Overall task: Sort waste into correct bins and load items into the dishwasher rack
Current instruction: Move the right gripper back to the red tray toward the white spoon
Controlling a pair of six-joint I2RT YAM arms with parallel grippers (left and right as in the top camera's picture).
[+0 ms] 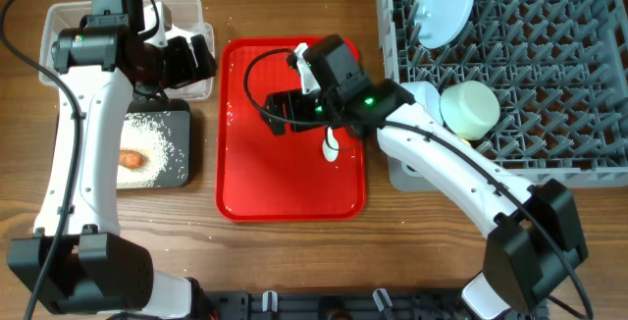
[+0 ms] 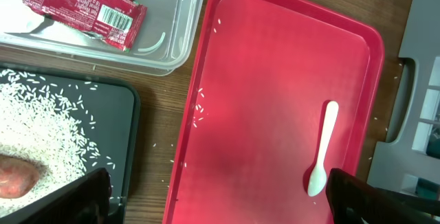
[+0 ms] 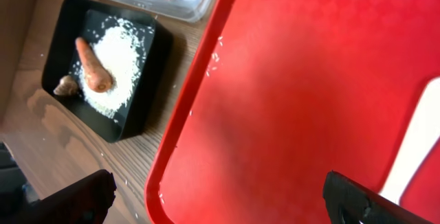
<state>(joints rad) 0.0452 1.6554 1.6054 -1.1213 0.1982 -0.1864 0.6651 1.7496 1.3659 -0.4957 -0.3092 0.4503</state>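
Observation:
The white spoon (image 1: 331,143) lies on the flat red tray (image 1: 285,187), also seen in the left wrist view (image 2: 323,152) and the right wrist view (image 3: 412,148). My right gripper (image 1: 275,112) hovers open and empty over the red tray (image 3: 220,196), left of the spoon. My left gripper (image 1: 194,60) is open and empty (image 2: 220,196) at the clear tub's (image 1: 59,16) right end. The tub holds the red wrapper (image 2: 82,7) and white paper (image 2: 24,23). The black tray (image 1: 182,124) holds rice (image 3: 117,59), the carrot (image 3: 93,66) and a brown scrap (image 3: 65,85). The yellow cup is out of view.
The grey rack (image 1: 549,84) fills the right side and holds the pale blue plate (image 1: 442,6) upright and two pale bowls (image 1: 469,109). Loose rice grains (image 2: 199,110) lie on the wood between the black tray and the red tray.

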